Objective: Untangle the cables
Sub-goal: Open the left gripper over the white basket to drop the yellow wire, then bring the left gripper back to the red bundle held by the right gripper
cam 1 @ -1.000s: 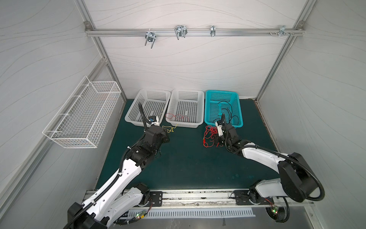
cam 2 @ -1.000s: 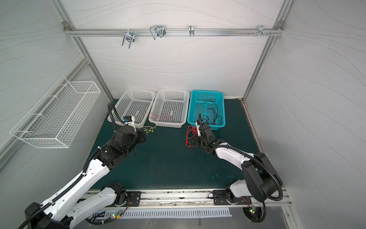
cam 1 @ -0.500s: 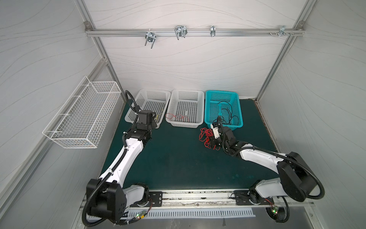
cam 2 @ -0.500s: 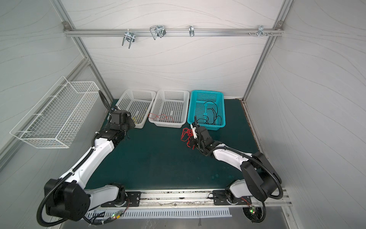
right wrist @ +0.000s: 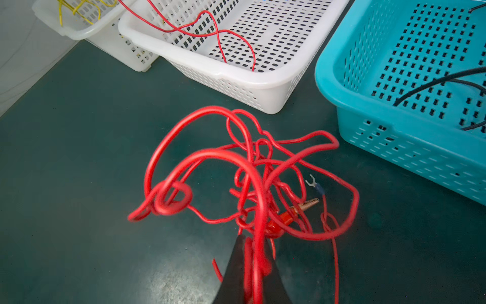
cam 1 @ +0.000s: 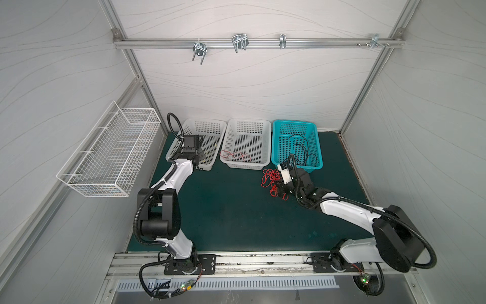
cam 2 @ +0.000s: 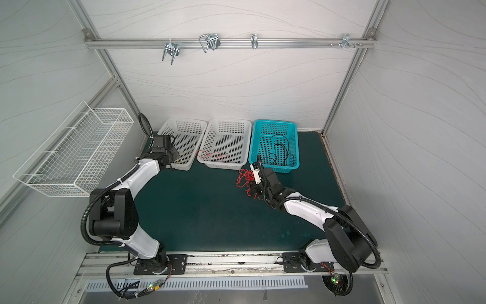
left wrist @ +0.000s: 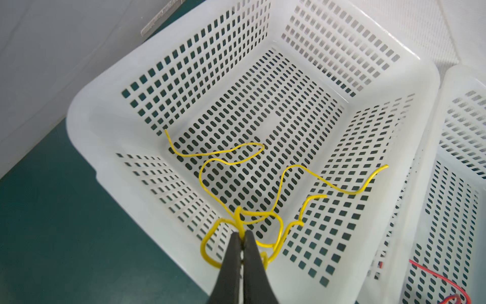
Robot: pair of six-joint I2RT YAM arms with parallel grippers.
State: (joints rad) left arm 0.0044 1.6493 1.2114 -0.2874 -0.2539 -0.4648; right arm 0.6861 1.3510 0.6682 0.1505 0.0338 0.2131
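**Cables: both end effectors clamped, yellow at left basket, red over desk**

Yellow cable [left wrist: 239, 218]: thin, glossy, kinked wire. Its loose loops lie on the perforated floor of the left white basket [left wrist: 86, 110], and a knotted bunch rises over the near wall. The left end effector [left wrist: 242, 237] has its smooth black fingers closed together on that bunch at the basket's near rim.

Red cable tangle [right wrist: 259, 184]: several thicker glossy strands, coiled and crossing in an open, rounded mass. The right end effector [right wrist: 253, 244] is clamped on strands at the mass's near side. Loops stand up from the dark green matte desk [cam 1: 236, 210]; whether the lowest strands touch it cannot be told. A copper-toned alligator clip [right wrist: 302, 206] with a red sleeve and a small forked metal terminal [right wrist: 313, 183] on a blue collar show within the mass. In both top views the tangle sits just in front of the gap between the middle and teal baskets.

Middle white basket [right wrist: 236, 76]: slotted moulded plastic with a rounded rim, holding a single thin red cable [cam 1: 236, 155] draped at its near end.

Teal basket [right wrist: 331, 86]: same slotted form, holding thin matte black cables [right wrist: 420, 89] in loose curves.

A white wire-mesh basket [cam 1: 110, 155] hangs on the left wall.
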